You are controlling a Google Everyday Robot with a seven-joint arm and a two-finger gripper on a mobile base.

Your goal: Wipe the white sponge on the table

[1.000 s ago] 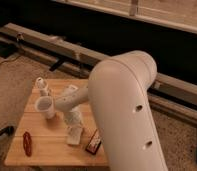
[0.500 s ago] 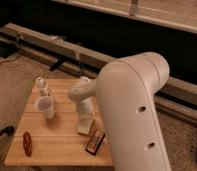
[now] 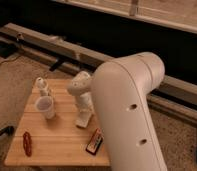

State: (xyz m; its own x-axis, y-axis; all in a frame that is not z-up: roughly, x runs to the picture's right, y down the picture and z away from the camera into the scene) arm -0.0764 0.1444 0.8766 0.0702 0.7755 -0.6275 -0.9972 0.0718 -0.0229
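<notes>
Where gripper meets sponge — cup, packet near

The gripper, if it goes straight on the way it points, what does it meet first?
The white sponge, right below the gripper, which points down at the table; they may already touch, depth unclear.

Centre of table: the gripper, fingers closed, stands down on the white sponge and blocks the middle. Right side is filled by the bulky arm.

Left: white cup, with a small bottle just beyond it.

Near left: red object.

Near right: black-and-red packet.

Open planks lie between the cup, the red object and the packet.
</notes>
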